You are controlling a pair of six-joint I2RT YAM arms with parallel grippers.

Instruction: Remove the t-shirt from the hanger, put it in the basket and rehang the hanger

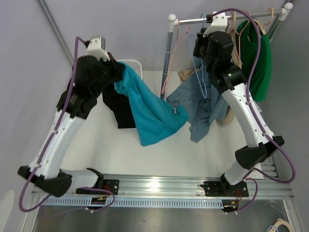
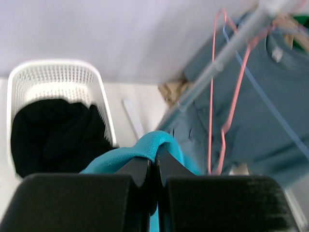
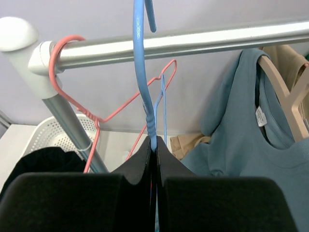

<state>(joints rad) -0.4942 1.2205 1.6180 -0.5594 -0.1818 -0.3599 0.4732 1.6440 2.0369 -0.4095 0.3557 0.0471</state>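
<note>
A teal t-shirt [image 1: 153, 112] hangs from my left gripper [image 1: 120, 71] and drapes down to the right toward the rack. In the left wrist view the left gripper [image 2: 155, 158] is shut on a fold of the teal cloth [image 2: 147, 145]. My right gripper [image 1: 203, 44] is up by the rail, shut on the neck of a blue wire hanger [image 1: 200, 79]. In the right wrist view the right gripper [image 3: 154, 146] pinches the blue hanger [image 3: 142, 72] just below its hook, which is over the rail [image 3: 203, 42]. I cannot tell whether the shirt's far end touches the hanger.
A pink hanger [image 1: 169, 67] hangs at the rail's left end. A grey-blue shirt [image 1: 205, 106] and a green garment [image 1: 257, 58] hang further right. A white basket [image 1: 134, 65] with a black garment [image 1: 118, 107] stands at the back of the table, under my left gripper.
</note>
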